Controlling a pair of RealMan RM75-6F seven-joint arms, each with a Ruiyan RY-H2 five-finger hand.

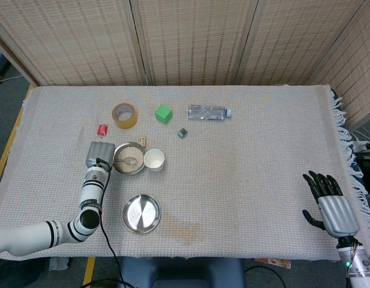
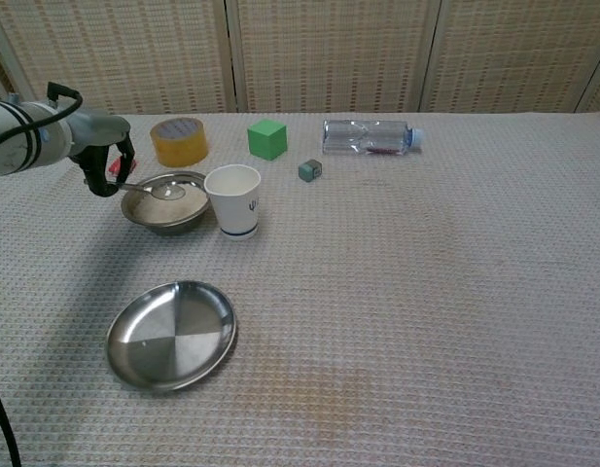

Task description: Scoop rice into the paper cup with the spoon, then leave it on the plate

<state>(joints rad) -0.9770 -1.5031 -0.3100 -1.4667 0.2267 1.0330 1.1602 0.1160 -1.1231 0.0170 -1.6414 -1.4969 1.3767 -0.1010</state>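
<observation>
Left hand (image 2: 97, 161) gripping spoon (image 2: 156, 189) by handle end, holding bowl level above rice bowl (image 2: 165, 204) to keep load. Paper cup (image 2: 233, 199) touching bowl, shortening carry. Plate (image 2: 171, 334) waiting near bench front. Right hand (image 1: 330, 204) idling, fingers spread, holding nothing.

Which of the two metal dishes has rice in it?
The bowl beside the paper cup, where the left hand holds the spoon. The plate nearer the robot is bare.
</observation>
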